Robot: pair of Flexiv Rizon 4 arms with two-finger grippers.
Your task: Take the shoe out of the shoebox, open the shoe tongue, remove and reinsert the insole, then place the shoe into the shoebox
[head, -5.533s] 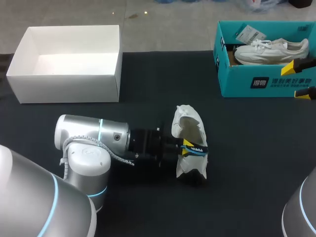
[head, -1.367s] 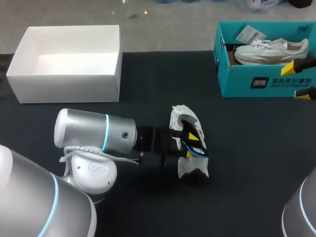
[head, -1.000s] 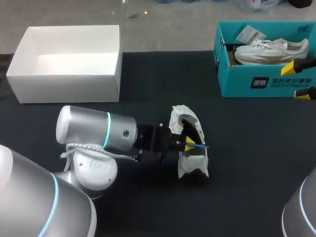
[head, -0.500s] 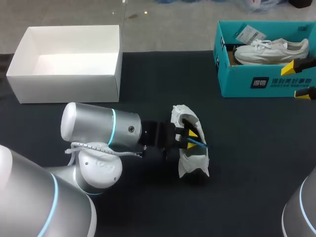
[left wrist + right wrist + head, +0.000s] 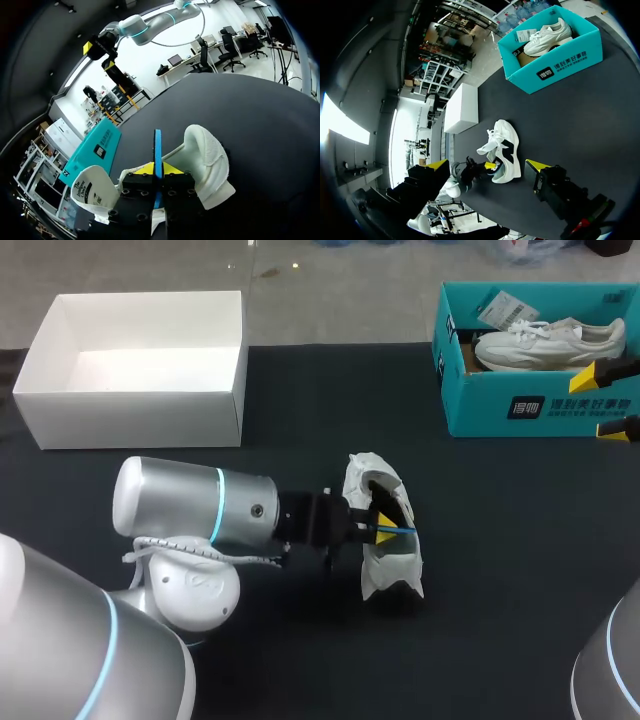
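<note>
A white shoe (image 5: 385, 540) with black panels lies on the dark table, its opening towards my left arm. My left gripper (image 5: 381, 530) sits at that opening, shut on the edge of a thin blue insole (image 5: 402, 531) that sticks out of the shoe. In the left wrist view the blue insole (image 5: 158, 147) stands on edge between the yellow tips of the left gripper (image 5: 158, 170), with the shoe (image 5: 207, 157) under and ahead of it. My right gripper (image 5: 612, 400) hangs open by the teal shoebox (image 5: 500, 405), far from the shoe (image 5: 504, 150).
The teal shoebox (image 5: 555, 65) at the back right holds a second white shoe (image 5: 550, 340). An open white box (image 5: 130, 410) stands at the back left. Dark tabletop lies bare between the two boxes and in front of the shoe.
My left arm pushed a little to the right and came back, with the blue insole staying between its fingertips. The shoe barely shifted. The right arm has not moved.
</note>
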